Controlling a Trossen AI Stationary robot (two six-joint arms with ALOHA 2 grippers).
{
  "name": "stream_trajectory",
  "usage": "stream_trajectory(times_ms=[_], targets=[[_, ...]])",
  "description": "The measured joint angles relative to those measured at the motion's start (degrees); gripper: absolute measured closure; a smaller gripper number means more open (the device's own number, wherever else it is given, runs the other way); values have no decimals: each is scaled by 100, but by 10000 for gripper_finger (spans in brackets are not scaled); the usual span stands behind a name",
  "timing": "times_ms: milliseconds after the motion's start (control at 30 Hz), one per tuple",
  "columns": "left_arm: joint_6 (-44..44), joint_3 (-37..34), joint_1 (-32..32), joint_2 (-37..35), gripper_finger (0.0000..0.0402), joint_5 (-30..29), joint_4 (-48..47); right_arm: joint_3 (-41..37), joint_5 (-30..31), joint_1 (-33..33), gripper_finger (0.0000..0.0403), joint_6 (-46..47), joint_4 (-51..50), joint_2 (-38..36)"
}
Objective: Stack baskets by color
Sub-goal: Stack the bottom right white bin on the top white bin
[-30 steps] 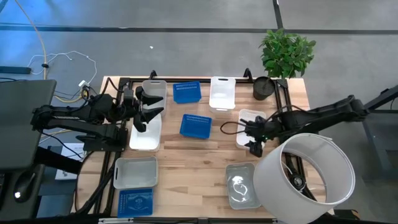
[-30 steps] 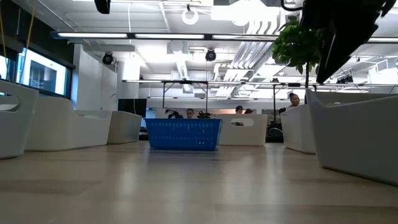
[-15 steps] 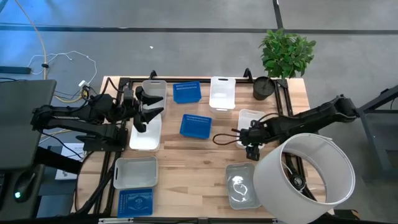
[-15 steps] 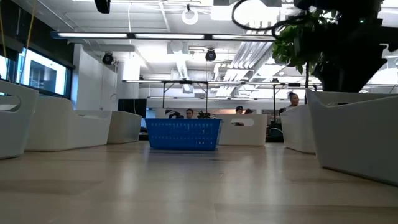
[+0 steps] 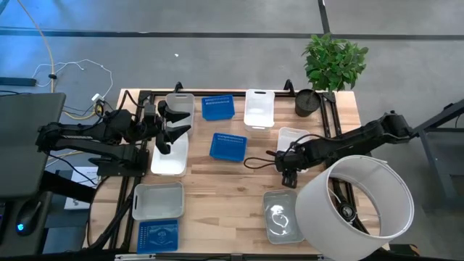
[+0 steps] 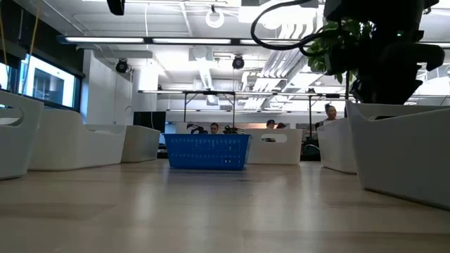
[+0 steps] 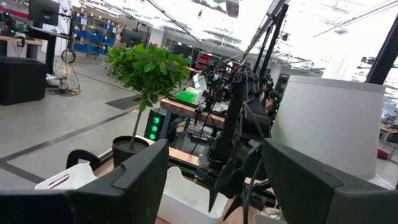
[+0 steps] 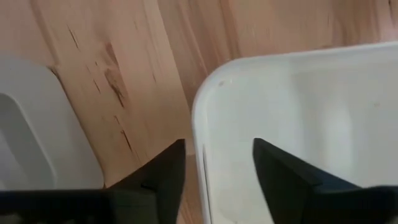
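The baskets are spread over the wooden table. White ones [image 5: 259,107] [image 5: 171,151] [image 5: 180,104] and blue perforated ones [image 5: 217,107] [image 5: 228,146] [image 5: 158,235] stand apart, and so do the translucent grey ones [image 5: 158,201] [image 5: 281,215]. My right gripper [image 5: 288,169] points steeply down at the near left corner of the right-hand white basket [image 5: 292,138]. It is open, with one finger [image 8: 155,180] outside the basket's wall [image 8: 200,134] and the other [image 8: 292,180] inside, a gap showing. My left gripper [image 7: 214,186] waits open above the left white baskets.
A large white cylinder [image 5: 355,206] lies at the near right, over part of my right arm. A black plant pot [image 5: 307,103] with a green plant [image 5: 335,61] stands at the far right corner. A black cable [image 5: 257,161] loops left of my right gripper.
My right gripper has gone down, tipping more steeply downward. It now stands at the corner of the right-hand white basket. The baskets have kept their places.
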Motion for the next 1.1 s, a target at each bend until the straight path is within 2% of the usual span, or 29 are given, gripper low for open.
stream_trajectory(times_ms=[267,333,867,1100], targets=[[-7,0,0,0,154,-1,1,0,-9,0,378,-15,80,-1],[-7,0,0,1,154,-1,1,0,-10,0,396,-17,82,-2],[-9,0,0,2,154,-87,0,16,-60,0,402,26,74,-4],[-9,0,0,1,154,-87,1,937,92,2,402,-602,-281,-4]])
